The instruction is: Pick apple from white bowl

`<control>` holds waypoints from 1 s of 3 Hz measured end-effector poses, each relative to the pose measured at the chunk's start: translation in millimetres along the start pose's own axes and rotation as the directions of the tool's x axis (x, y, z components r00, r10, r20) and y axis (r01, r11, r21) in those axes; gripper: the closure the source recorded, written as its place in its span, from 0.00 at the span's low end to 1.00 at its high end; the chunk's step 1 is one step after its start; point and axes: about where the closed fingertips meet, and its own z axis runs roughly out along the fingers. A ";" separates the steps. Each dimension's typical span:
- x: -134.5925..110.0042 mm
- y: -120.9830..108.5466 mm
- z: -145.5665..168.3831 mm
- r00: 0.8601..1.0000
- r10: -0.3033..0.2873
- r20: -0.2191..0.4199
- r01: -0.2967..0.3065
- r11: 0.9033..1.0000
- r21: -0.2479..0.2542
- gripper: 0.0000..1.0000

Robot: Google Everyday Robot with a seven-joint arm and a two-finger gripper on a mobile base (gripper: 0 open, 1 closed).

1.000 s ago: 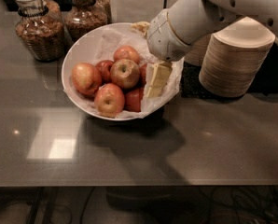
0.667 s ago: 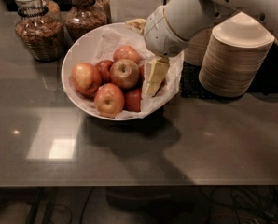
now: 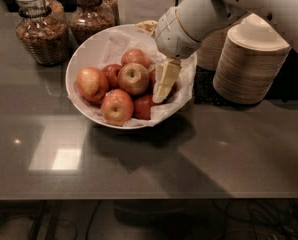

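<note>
Yellow-gold apple [image 3: 133,78] in white bowl [image 3: 95,47], just beside claw [image 3: 164,84] (grip state impossible to tell).

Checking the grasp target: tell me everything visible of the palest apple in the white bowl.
The apple is round, yellow-gold with a reddish blush, its dark stem dimple facing up. It looks whole and sits atop the pile in the paper-lined white bowl, leaning on redder apples. The hand is down in the bowl just right of it in the picture; contact cannot be told.
</note>
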 end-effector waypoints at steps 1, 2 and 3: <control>-5.3 8.7 3.1 0.999 0.001 0.039 0.000 1.000 -0.019 0.00; -13.6 15.0 4.4 0.997 -0.009 0.073 0.011 0.999 -0.034 0.00; -21.1 18.0 14.0 0.994 -0.020 0.105 0.027 0.997 -0.069 0.00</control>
